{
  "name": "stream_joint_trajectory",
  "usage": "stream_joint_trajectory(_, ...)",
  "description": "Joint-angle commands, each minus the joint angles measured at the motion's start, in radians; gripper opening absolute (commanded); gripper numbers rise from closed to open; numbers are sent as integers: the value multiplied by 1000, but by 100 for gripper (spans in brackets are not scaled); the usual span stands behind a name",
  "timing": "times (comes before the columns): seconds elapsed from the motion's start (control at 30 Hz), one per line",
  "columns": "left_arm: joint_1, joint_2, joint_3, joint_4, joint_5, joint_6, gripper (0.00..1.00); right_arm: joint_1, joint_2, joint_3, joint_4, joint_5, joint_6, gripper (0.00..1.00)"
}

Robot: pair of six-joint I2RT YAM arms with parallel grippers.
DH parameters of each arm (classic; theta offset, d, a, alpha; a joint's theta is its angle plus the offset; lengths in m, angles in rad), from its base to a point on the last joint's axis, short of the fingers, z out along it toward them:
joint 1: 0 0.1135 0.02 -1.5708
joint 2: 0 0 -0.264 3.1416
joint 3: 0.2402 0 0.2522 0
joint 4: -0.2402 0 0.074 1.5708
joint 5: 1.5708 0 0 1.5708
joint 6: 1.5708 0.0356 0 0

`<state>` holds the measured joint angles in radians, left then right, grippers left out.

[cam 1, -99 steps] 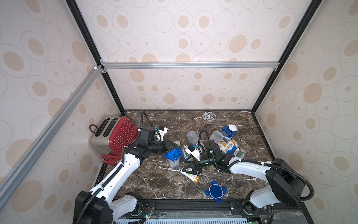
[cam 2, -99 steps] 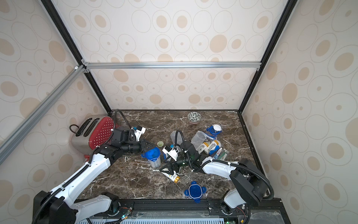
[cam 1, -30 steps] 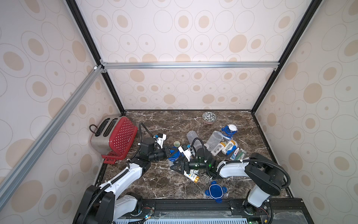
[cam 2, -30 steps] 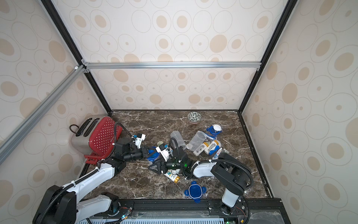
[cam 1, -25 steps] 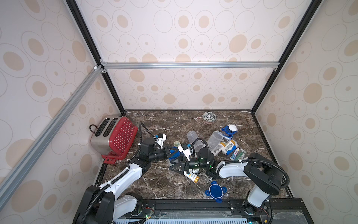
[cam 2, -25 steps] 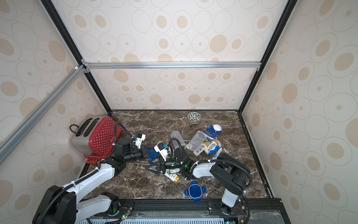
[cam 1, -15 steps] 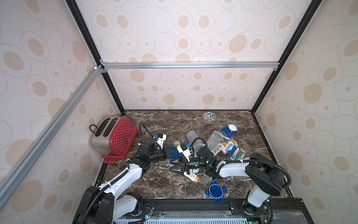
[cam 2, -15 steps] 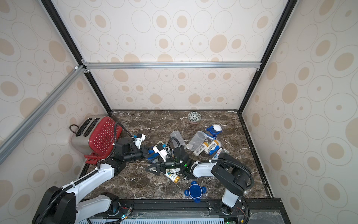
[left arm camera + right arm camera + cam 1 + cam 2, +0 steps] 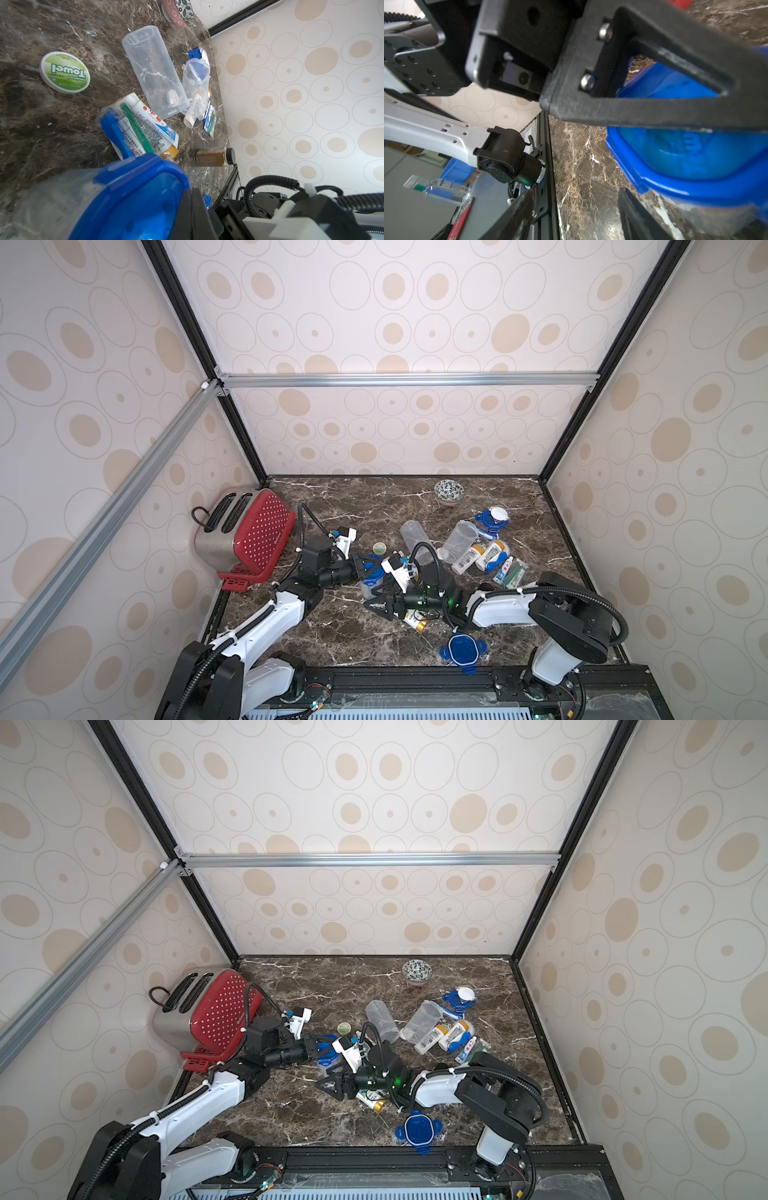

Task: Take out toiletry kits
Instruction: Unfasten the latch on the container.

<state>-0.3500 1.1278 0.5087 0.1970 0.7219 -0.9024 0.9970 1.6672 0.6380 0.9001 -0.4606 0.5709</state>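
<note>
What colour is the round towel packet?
The round flat towel packet is green, white-rimmed; clearest in left wrist view.

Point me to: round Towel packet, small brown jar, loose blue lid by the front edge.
round Towel packet (image 9: 64,71): left wrist view, green label centre.
small brown jar (image 9: 211,156): left wrist view, mid-body label.
loose blue lid (image 9: 461,649): in a top view, lid centre.

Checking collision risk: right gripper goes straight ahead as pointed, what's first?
Right gripper likely meets the left arm first, across the marble tabletop; the blue-lidded jar sits just beside its line. Depth unclear.
</note>
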Motion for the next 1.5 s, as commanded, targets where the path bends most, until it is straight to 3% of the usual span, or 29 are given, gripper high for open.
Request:
stream_joint_trajectory(0.0,-1,36,-60,-175,-83,-4,0,15,23,14,95,104,49,68)
stream_joint_trajectory(0.2,-1,31,-65,-176,-82,-5,0,25,11,-4,112,243,51,70)
stream_joint_trajectory(0.5,-1,41,-73,-163,-81,-7,0,27,29,-1,146,268,60,71)
stream_joint_trajectory(1.07,-1,44,-105,-148,-84,-10,0,26,102,-4,511,72,-17,70)
stream_joint_trajectory(1.47,-1,56,-122,-132,-91,-10,0,26,91,-1,509,-57,-143,73)
